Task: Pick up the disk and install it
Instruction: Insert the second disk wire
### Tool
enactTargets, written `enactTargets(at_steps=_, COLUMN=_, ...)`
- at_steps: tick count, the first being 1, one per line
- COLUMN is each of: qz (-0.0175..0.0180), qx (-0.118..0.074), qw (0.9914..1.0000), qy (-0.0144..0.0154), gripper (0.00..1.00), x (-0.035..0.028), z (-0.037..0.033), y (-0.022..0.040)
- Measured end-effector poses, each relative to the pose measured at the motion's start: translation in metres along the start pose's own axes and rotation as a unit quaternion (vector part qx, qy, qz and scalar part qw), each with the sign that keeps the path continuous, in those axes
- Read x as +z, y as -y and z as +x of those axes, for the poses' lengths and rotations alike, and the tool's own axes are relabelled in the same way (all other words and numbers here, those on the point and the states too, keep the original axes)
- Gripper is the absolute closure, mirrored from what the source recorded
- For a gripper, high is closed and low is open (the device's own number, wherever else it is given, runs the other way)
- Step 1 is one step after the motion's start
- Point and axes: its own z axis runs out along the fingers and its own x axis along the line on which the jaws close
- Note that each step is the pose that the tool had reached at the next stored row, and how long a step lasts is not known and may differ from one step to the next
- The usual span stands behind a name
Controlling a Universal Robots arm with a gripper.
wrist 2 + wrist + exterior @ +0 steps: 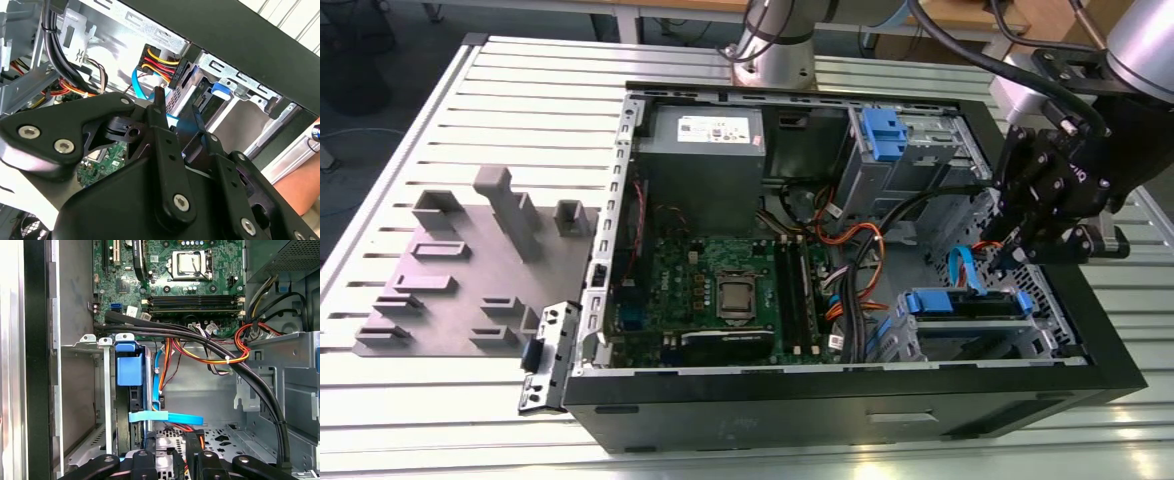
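The disk [967, 303] sits in the drive cage at the case's front corner, on the exterior view's right, with its blue carrier rails showing. In the first wrist view the disk [129, 371] stands edge-on in the cage. My gripper [994, 262] hangs just above and behind that cage. A light blue data cable [165, 417] runs into the narrow gap of my gripper [184, 442], which is part open. In the second wrist view my gripper [177, 105] points at the disk's rear, where a power plug [161, 65] with yellow, red and black wires sits.
The open computer case [854, 400] lies on a slatted metal table [454, 400]. Inside are a motherboard [720, 290], a grey power-supply box [704, 130], another blue carrier [882, 135] and thick black cables [240, 370]. A grey fixture plate [454, 270] lies at the exterior view's left. A person's arm [300, 187] is close to the case.
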Motion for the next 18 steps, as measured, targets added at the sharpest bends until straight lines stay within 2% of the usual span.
enactTargets(at_steps=18, qz=0.0001, qx=0.000, qw=1.00000, qy=-0.0005, gripper=0.63, x=0.0034, z=-0.0006, y=0.0011)
